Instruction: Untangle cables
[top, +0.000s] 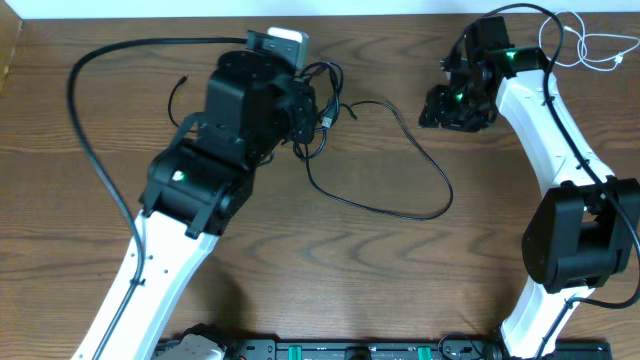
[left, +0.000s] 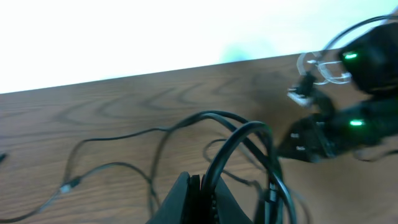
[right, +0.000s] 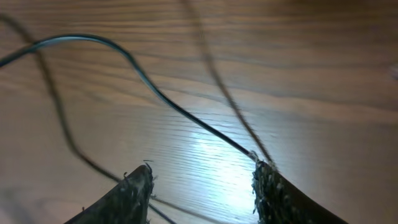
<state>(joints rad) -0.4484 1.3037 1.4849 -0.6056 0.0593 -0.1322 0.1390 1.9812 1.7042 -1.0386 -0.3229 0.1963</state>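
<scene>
My left gripper (left: 195, 190) has its jaws pressed together. A strand of the black cables (top: 325, 110) arches up right from their tip, so I judge it pinched there, though the blur keeps me from swearing to it. From above, the knot of those cables bunches at 3 o'clock of that gripper, and one long loop (top: 440, 210) runs out across the table (top: 300, 260) toward 4 o'clock.

My right gripper (right: 202, 186) has its jaws spread with nothing between them; a thin black strand only brushes the tip of one finger. It hovers at 3 o'clock of the knot, beyond the loop's upper run. The white cable (top: 590, 45) lies at 2 o'clock of it, near the far corner, clear of the black ones.

To do this step well, I would hold the left pinch firm as an anchor. I would lower the right jaws around a single strand of the loop, not two, and close. Then I would draw slowly toward 3 o'clock, watching that the knot loosens rather than cinches.
</scene>
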